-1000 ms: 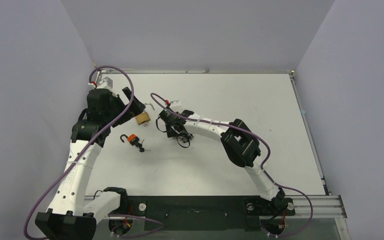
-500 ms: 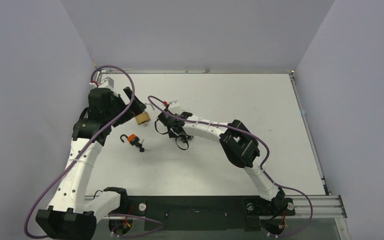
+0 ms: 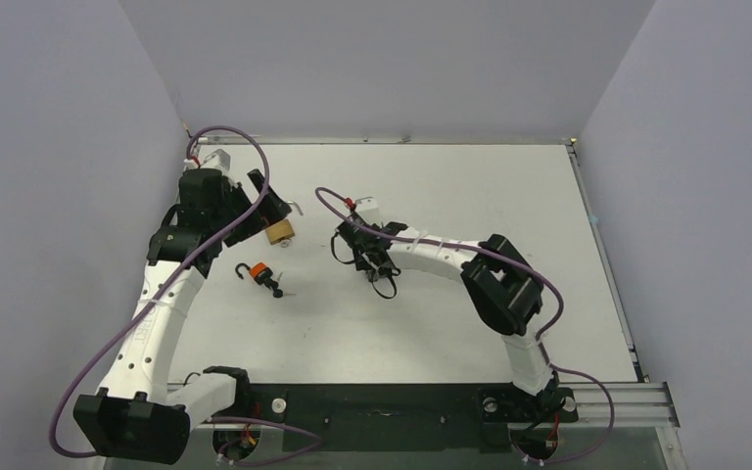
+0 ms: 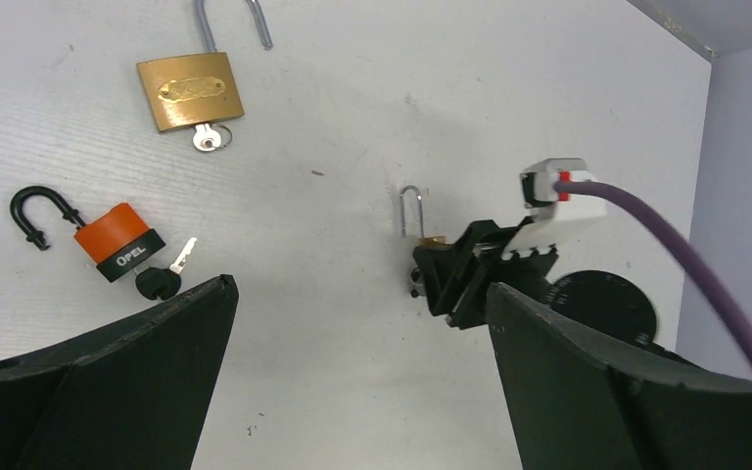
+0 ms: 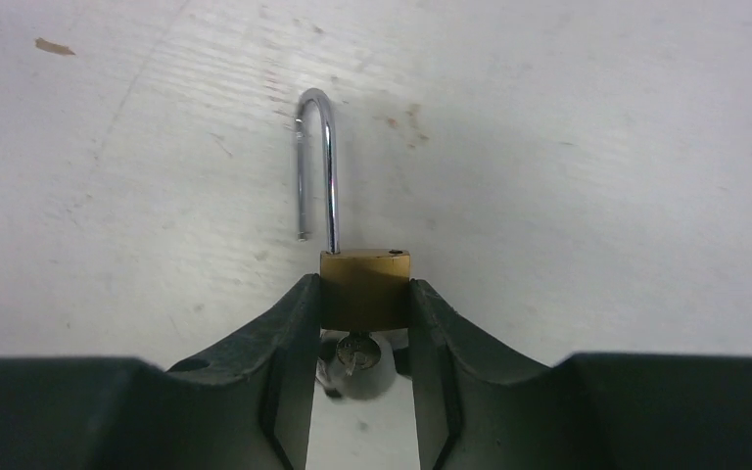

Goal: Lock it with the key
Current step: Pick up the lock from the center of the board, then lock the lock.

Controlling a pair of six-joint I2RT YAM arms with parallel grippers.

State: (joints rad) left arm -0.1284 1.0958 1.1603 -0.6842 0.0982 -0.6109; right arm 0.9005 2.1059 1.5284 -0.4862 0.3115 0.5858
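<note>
Even bright light falling from above, table showing soft faint shadows, near fingers blurring slightly, wrist views perhaps bowing at edges.

Top view overhead, far; wrist views close, sharing table.

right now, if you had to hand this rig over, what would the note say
Left gripper: open, empty, above the table.
Right gripper: shut on the small lock, just above the table.
Big brass lock, orange lock: on the table by the left gripper, untouched.
Done: small lock gripped; nothing locked, all three shackles open, key in each.
Left: probably shut each shackle and turn its key.
</note>
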